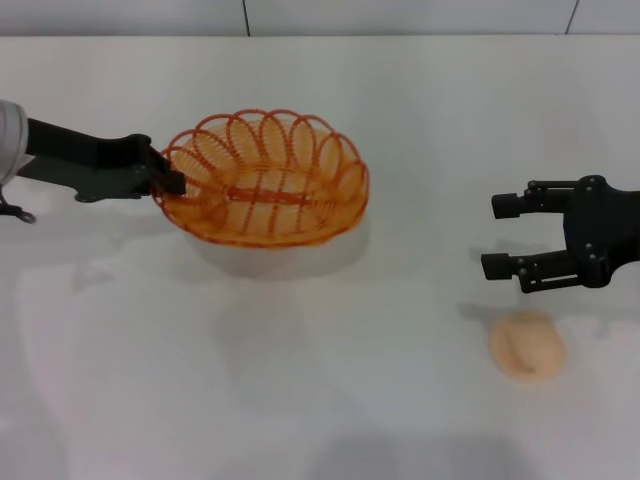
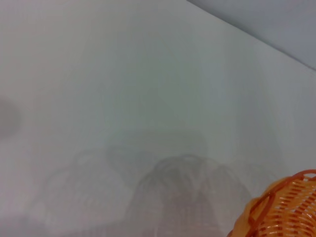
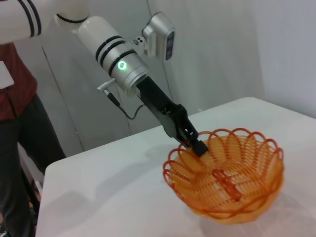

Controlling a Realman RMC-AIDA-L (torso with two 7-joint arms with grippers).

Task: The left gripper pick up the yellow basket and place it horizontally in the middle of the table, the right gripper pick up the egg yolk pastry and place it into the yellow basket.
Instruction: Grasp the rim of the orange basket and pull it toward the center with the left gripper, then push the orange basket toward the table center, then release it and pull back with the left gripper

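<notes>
The yellow basket is orange-yellow wire and sits left of the table's middle. It looks tilted and slightly raised, with a shadow under it. My left gripper is shut on the basket's left rim. The right wrist view shows this grip on the basket. A piece of the basket shows in the left wrist view. My right gripper is open and empty at the right. The egg yolk pastry lies on the table just in front of it.
The table's far edge meets a pale wall at the back. In the right wrist view a person in red stands beyond the table's left side, behind my left arm.
</notes>
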